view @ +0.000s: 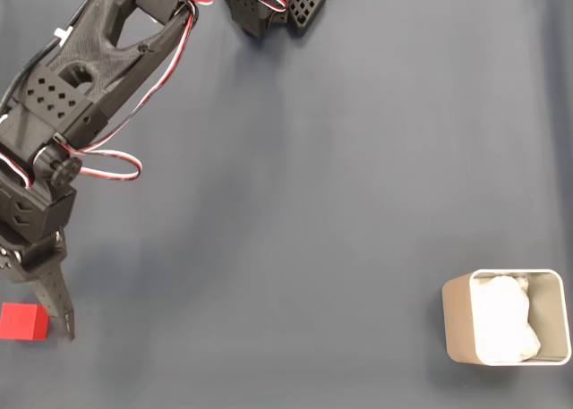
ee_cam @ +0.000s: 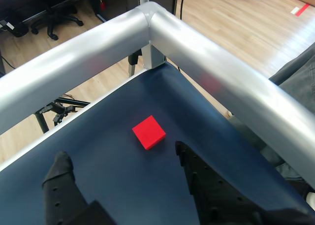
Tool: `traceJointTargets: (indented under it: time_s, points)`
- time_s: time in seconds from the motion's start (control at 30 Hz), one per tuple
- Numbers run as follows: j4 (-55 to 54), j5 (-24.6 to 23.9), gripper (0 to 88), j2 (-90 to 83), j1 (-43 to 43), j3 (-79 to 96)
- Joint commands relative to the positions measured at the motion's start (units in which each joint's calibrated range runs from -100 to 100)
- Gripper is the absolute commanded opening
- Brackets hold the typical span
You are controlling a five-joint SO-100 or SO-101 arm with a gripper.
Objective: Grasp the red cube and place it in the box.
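The red cube [view: 22, 321] lies on the dark blue cloth at the far left bottom of the fixed view, just left of one black finger [view: 59, 307]. My gripper [view: 43, 328] hangs over that spot, open, holding nothing. In the wrist view the red cube [ee_cam: 148, 132] sits just beyond the gripper [ee_cam: 123, 158], in line with the gap between its two spread fingertips and touching neither. The beige box [view: 455, 319] with crumpled white paper inside stands at the bottom right, far from the arm.
A silver metal rail [ee_cam: 147, 18] forms a corner around the table just past the cube. The dark cloth [view: 295, 212] stretches flat between cube and box. The arm's base [view: 269, 6] sits at the top edge. Office chairs and wooden floor lie beyond the rail.
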Motion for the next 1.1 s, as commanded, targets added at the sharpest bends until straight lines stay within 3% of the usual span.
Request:
traceJointTargets:
  time_s: [0.0, 1.07]
  points:
    - [-2.7, 0.7, 50.2, 0.3, 0.1, -3.7]
    - [-9.1, 0.1, 54.7, 16.0, -0.3, -15.9]
